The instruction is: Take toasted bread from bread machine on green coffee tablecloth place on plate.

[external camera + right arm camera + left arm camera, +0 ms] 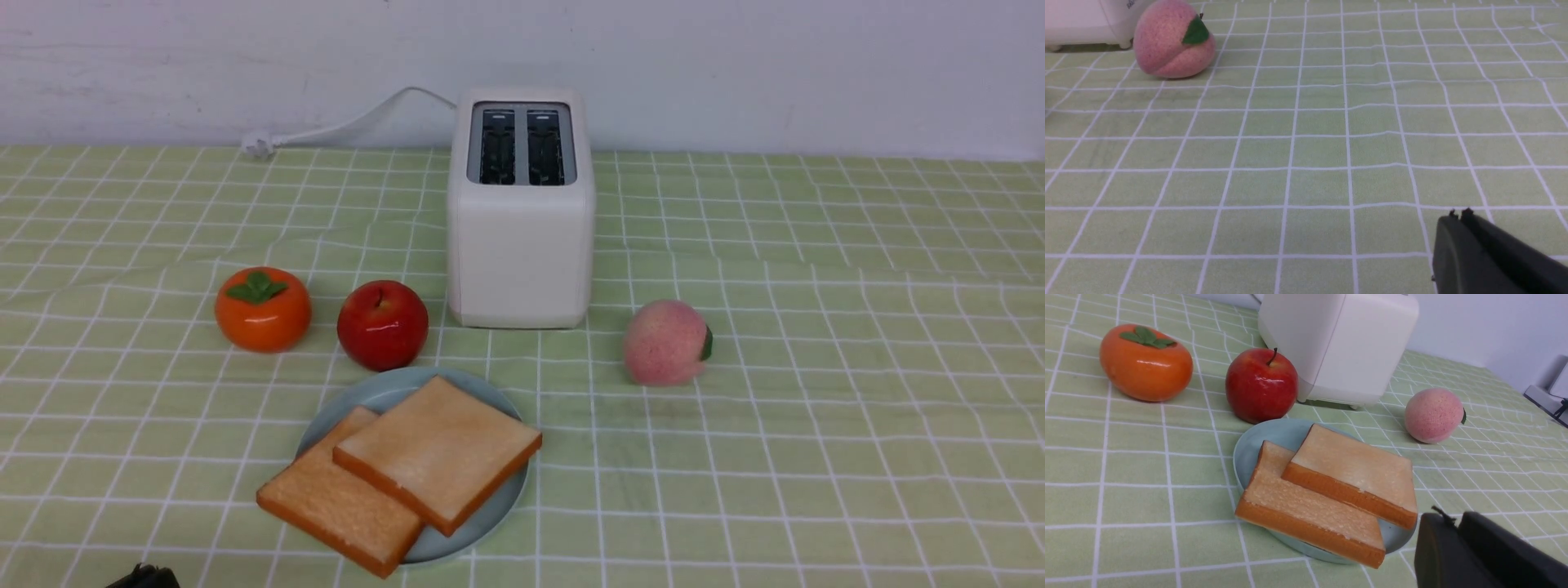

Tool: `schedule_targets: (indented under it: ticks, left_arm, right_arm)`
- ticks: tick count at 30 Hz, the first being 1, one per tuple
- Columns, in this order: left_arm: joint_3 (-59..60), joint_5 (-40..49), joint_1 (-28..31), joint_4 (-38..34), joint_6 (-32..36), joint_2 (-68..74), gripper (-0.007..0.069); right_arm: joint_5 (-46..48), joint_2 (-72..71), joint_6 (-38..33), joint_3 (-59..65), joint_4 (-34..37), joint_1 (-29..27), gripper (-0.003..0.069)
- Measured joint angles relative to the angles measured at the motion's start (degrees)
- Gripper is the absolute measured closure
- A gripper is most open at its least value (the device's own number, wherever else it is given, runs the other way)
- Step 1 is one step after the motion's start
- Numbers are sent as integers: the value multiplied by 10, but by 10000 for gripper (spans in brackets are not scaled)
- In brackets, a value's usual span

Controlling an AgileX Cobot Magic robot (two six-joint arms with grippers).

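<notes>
Hanging low over the green coffee tablecloth [1306, 163], the right end effector [1457, 214] has its two dark fingers pressed together with nothing between them. The left end effector [1447, 516] sits just beside the near edge of the plate [1257, 437]; its fingers look nearly closed with only a thin seam between them, and they hold nothing.

Beyond the left one, the toasted bread [437, 449] lies flat on the plate, two slices, the upper one overlapping the lower, which juts out past the plate's rim toward the robot's left. Behind the plate stands a red apple [382, 322], almost touching its far rim, with an orange persimmon [262, 309] further left. The bread machine [521, 245] stands upright behind them, both slots dark and empty, its white cord [351, 122] trailing off to the left along the wall. A pink peach [665, 341] rests to the right of the bread machine, well apart from the plate.
</notes>
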Motion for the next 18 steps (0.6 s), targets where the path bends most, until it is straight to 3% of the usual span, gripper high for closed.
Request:
schedule_targets:
  ticks: [18]
  left_arm:
    - [0, -17, 0, -29, 0, 0, 554]
  right_arm:
    - [0, 0, 0, 0, 0, 0, 658]
